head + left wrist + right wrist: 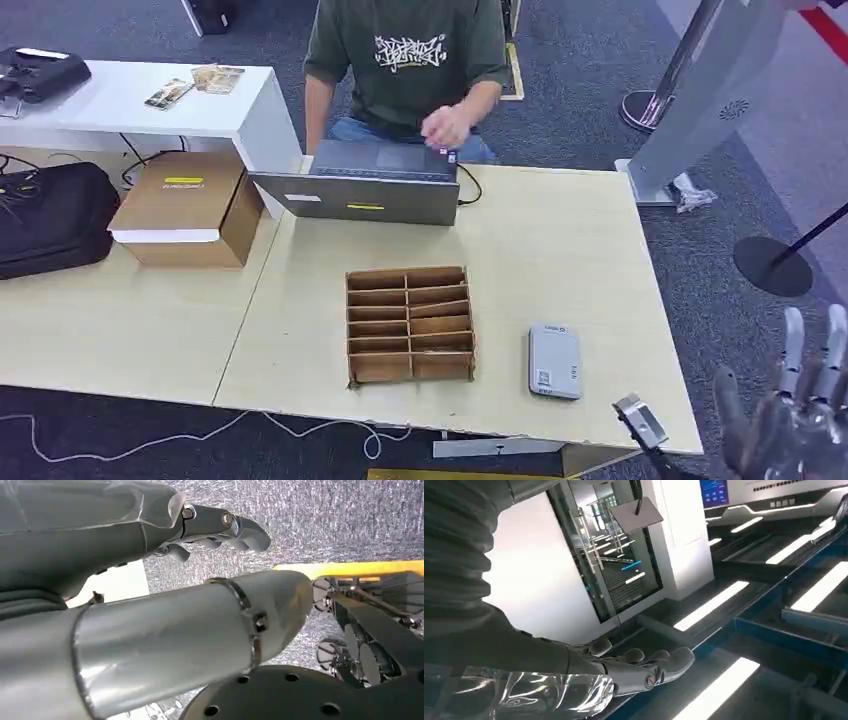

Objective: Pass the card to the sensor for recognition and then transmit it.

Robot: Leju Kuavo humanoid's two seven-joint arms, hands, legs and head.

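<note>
Sensor [555, 361]: flat grey box lying on the table [300, 330], close to the near edge. Slotted cardboard organizer [410, 325] just left of sensor, apart from it. Laptop [370, 185] well beyond sensor at the far edge, with a person's hand [447, 126] over it.

Card: cannot place for sure. Organizer slots look empty from this angle. Small silvery piece [640, 420] near sensor, at the table edge on its right, could be the card or some fixture; too small to tell.

Right hand [790, 420] raised and well right of sensor, off the table edge, fingers [659, 662] stretched out and apart, gripping nothing. Left hand [220, 527] hanging over carpet, fingers loosely extended, nothing in them.

Step in hand, judged: getting hold of the card with the right hand, nothing started on the scan.

To do well:
- Confirm the card's spot first; no blind reach.
- Bring the right hand in over the table edge beside sensor, low and slow, without knocking sensor or the silvery piece.
- Pinch the card by one short edge, leaving the flat face free.
- Hold the face flat and parallel above sensor top, centred, pause for the read.
- Keep clear of the organizer wall on sensor's left.
- Then extend past sensor toward the person for the hand-over.
</note>
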